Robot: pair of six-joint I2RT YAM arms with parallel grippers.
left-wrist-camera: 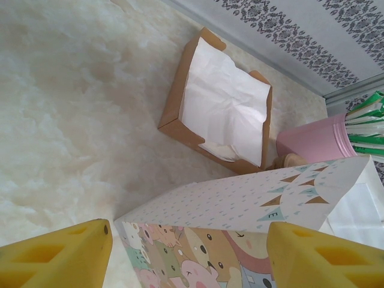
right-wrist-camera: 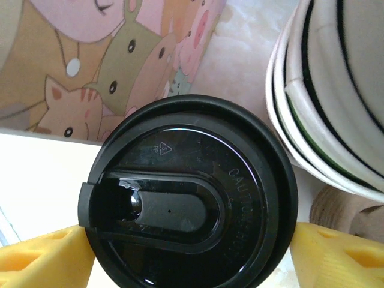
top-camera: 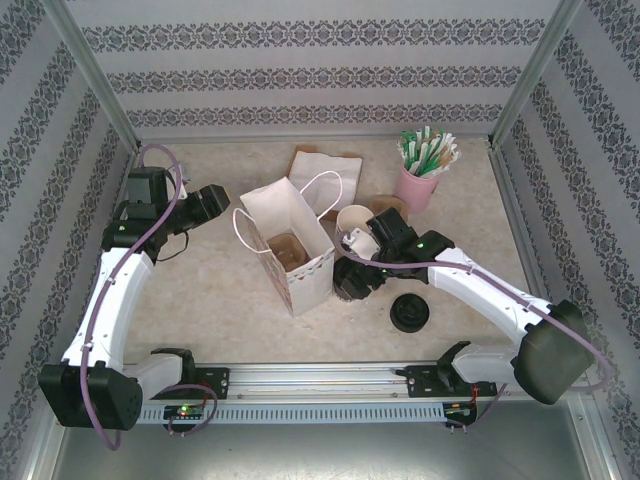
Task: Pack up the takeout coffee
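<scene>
The takeout coffee (right-wrist-camera: pixel 189 192), a cup capped with a round black lid, stands on the table just right of the open paper bag (top-camera: pixel 290 245). My right gripper (right-wrist-camera: pixel 192 258) is down around it, a yellow finger pressed against each side under the lid's rim. In the top view the right gripper (top-camera: pixel 352 272) covers most of the cup. My left gripper (top-camera: pixel 215 200) hovers left of the bag, open, and the bag's cartoon-printed side (left-wrist-camera: pixel 240 222) shows ahead between its yellow fingers (left-wrist-camera: pixel 54 258) without touching them.
A stack of lidless white cups (top-camera: pixel 355 218) stands right behind the coffee, close to my right fingers. A loose black lid lies at the front right. A pink cup of straws (top-camera: pixel 418 185) and a brown napkin box (top-camera: pixel 322 170) stand at the back.
</scene>
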